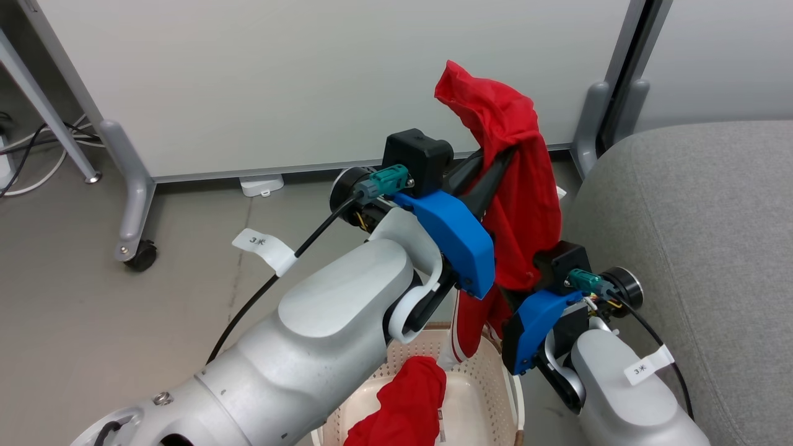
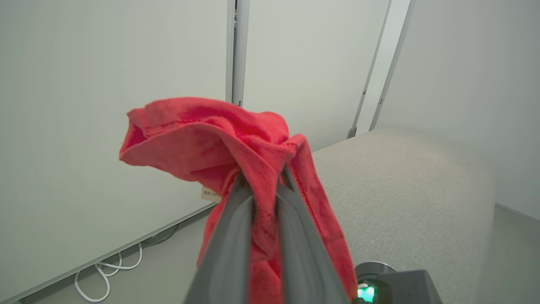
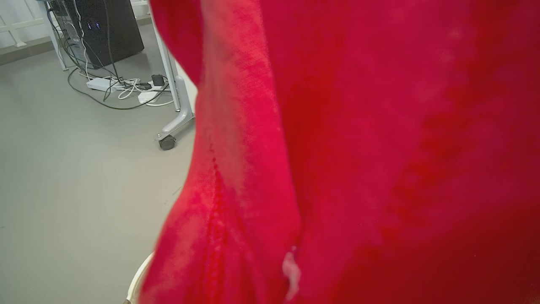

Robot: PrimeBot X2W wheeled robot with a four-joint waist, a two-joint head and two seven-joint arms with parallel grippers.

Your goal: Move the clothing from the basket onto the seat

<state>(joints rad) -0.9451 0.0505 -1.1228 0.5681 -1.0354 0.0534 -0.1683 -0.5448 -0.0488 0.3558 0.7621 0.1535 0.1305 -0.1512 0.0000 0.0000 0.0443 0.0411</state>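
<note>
My left gripper (image 1: 505,158) is raised above the basket (image 1: 486,378) and shut on a red piece of clothing (image 1: 520,186). In the left wrist view its fingers (image 2: 236,228) pinch a bunched fold of that clothing (image 2: 211,139). The cloth hangs down, a red-and-white striped edge (image 1: 461,328) reaching into the basket. Lower down, my right gripper (image 1: 503,296) is pushed into the hanging cloth and shut on it, its fingers hidden by red fabric (image 3: 379,147). A second red garment (image 1: 403,402) lies in the basket. The grey seat (image 1: 681,217) stands just to the right.
A white partition panel (image 1: 310,80) on grey wheeled legs (image 1: 133,204) stands behind the basket. Loose cables (image 1: 37,155) trail on the floor at the far left. A dark computer tower (image 3: 105,29) and a power strip (image 3: 101,83) sit on the floor.
</note>
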